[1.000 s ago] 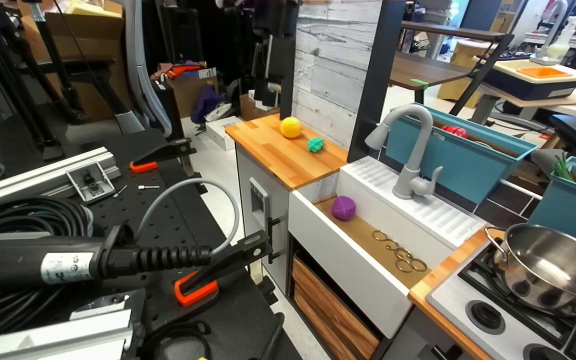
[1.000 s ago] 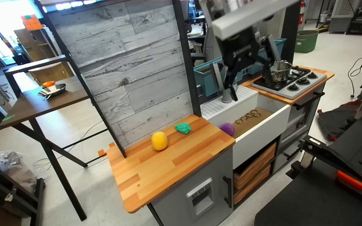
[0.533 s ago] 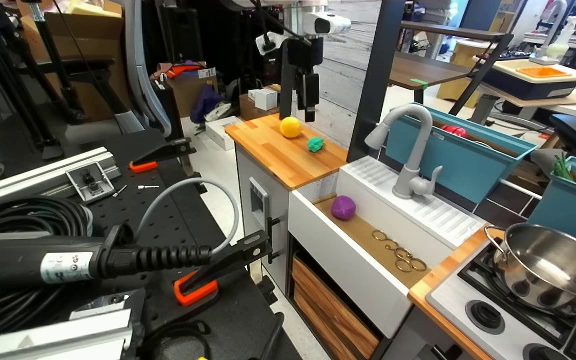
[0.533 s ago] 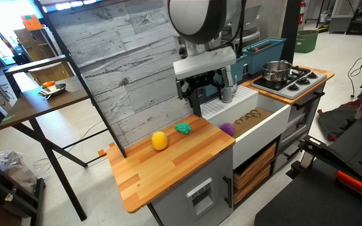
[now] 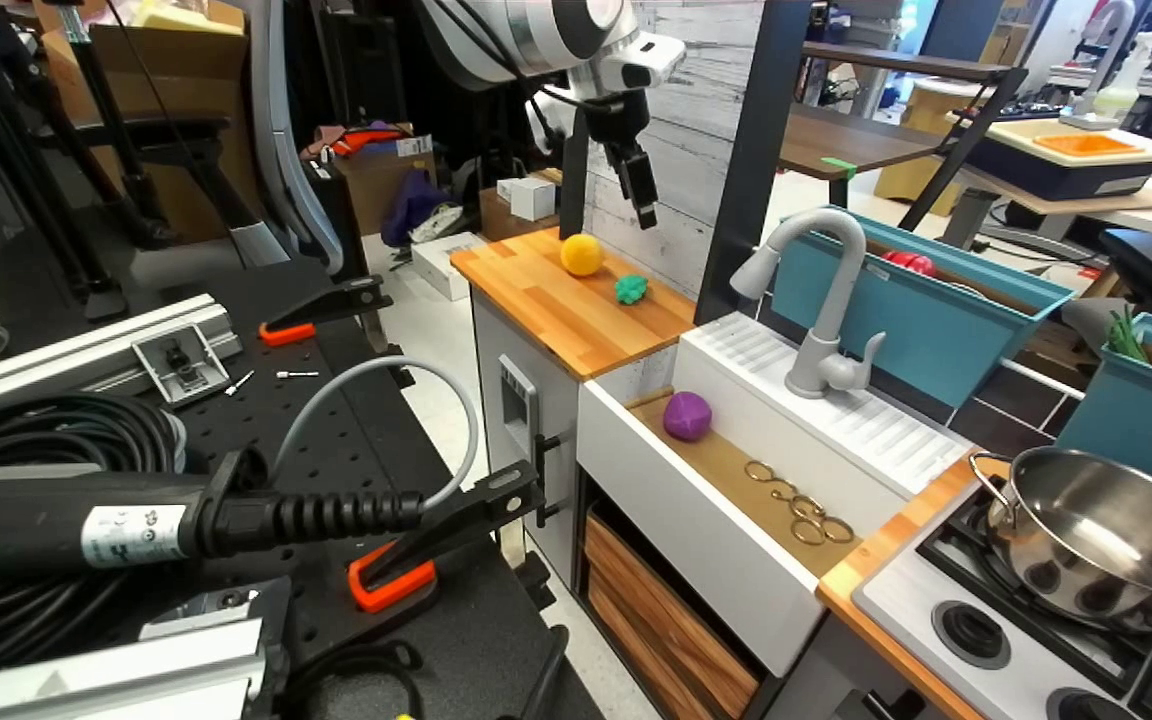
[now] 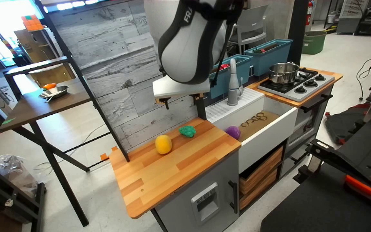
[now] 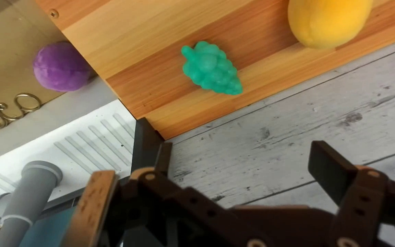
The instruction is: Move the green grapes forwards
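Note:
The green grapes (image 7: 212,68), a teal-green lumpy toy bunch, lie on the wooden counter near the grey plank wall. They also show in both exterior views (image 5: 631,289) (image 6: 187,131). My gripper (image 7: 242,149) is open and empty, its two fingers wide apart with only the plank wall seen between them. In an exterior view the gripper (image 5: 645,214) hangs in the air above the counter, higher than the grapes and apart from them. In an exterior view (image 6: 183,104) the arm hides most of it.
A yellow-orange round fruit (image 6: 163,144) stands on the counter (image 6: 159,180) beside the grapes. The plank wall (image 7: 286,137) rises behind them. A purple lump (image 5: 687,416) and metal rings (image 5: 806,508) lie in the sink. A grey faucet (image 5: 821,300) and a pot (image 5: 1106,540) stand further along.
The arm has swung in from the counter's front side towards its back, and the gripper has tilted towards the plank wall. The grapes and fruit have not moved.

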Tool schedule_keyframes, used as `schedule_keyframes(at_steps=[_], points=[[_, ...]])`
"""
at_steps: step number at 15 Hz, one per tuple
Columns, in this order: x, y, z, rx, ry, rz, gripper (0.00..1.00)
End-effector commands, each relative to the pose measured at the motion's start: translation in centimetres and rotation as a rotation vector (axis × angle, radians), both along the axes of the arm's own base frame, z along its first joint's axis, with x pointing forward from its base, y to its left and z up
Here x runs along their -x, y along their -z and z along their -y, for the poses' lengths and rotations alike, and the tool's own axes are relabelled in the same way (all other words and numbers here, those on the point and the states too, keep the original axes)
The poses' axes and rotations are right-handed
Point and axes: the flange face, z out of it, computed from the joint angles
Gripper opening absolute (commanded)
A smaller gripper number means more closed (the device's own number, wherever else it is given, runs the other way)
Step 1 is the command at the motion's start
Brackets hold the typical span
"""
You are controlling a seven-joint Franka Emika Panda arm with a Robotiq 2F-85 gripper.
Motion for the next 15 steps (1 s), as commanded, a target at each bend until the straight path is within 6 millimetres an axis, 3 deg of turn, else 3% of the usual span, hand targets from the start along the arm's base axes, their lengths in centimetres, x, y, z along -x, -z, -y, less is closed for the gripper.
schedule_keyframes(at_steps=[1, 7, 15], points=[[-1.2, 4.0, 0.3, 0.041, -0.009, 0.034, 1.00], [-1.8, 9.3, 0.7, 0.078, -0.016, 0.012, 1.00], [-2.0, 12.5, -0.6, 0.055, -0.004, -0.034, 1.00]])
